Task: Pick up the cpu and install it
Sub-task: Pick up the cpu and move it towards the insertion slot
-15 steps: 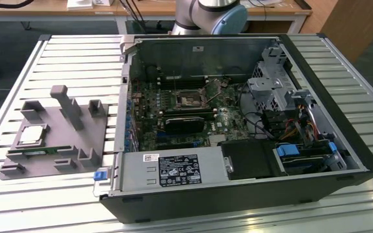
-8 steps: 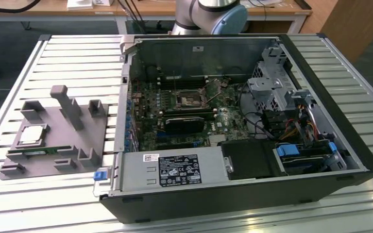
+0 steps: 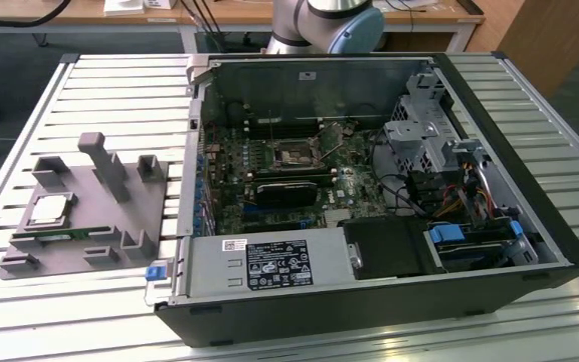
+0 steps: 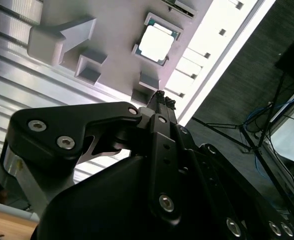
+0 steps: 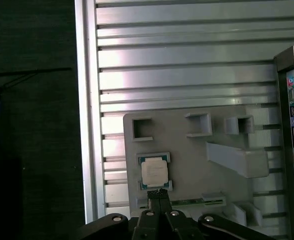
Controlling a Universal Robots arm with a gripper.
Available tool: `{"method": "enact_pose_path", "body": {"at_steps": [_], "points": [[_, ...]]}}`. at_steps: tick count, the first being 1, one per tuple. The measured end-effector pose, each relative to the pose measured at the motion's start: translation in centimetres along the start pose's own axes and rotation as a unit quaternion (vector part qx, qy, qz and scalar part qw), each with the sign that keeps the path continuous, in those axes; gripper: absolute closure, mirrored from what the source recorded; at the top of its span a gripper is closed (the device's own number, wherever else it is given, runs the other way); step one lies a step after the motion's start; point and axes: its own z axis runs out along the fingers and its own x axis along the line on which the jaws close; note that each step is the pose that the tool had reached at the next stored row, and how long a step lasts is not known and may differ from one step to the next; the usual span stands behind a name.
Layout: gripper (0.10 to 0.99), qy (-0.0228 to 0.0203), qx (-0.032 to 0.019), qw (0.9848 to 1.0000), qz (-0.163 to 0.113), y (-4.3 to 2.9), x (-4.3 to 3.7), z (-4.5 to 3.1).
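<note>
Well, I'm at the pick-up step: my gripper [image 5: 160, 192] hovers over the cpu's near rim, jaws pressed together, empty. The cpu [image 5: 154, 173] lies in the grey holder [image 5: 187, 160] near an edge of the table [image 5: 187, 75]. Grasping it calls for spreading them first.

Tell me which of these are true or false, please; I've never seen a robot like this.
1. The cpu lies in the grey holder, outside the computer case. True.
2. The gripper is holding the cpu. False: its fingertips are together with nothing between them, and the cpu rests in the holder, apart from it.
3. The computer case is open, with its motherboard in plain sight. True.
4. The grey holder sits at the exterior view's right of the case. False: it sits at the exterior view's left of the case.
</note>
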Motion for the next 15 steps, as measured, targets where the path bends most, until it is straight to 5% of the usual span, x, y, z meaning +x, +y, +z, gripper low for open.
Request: {"method": "enact_pose_path", "body": {"at_steps": [15], "points": [[0.980,0.0001,-0.0005,1.0000,0.000,-0.07,0.03,1.37]]}}
